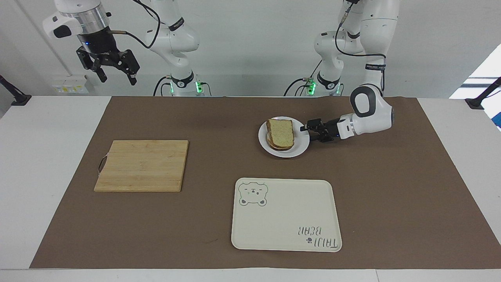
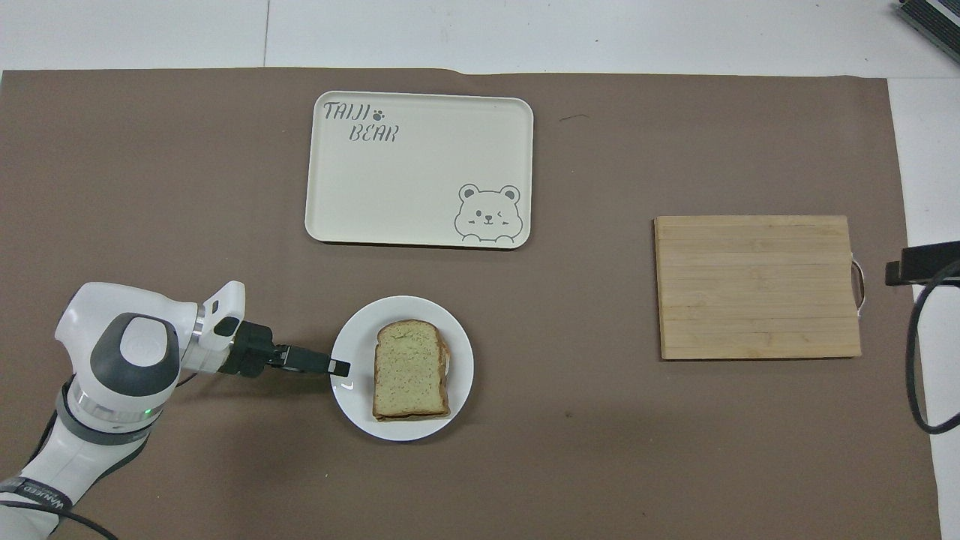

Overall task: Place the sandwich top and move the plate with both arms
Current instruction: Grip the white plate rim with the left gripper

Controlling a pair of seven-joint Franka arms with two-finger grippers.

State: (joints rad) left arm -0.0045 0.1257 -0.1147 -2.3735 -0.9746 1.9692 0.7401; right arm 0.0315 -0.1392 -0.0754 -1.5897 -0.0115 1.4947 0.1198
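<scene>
Left end effector at the plate rim, sandwich assembled.
The sandwich top lies on the stack on the plate, mid-frame. The left end effector straddles the plate's rim; it is open and empty. The right end effector, upper left in the facing view, hangs spread.

Glossy white plate – matt brown table cover, pale-grained wooden board, smooth cream tray.

white table w/ brown mat over most of it, plain white wall up top, daylight from a window at the left arm's end.
</scene>
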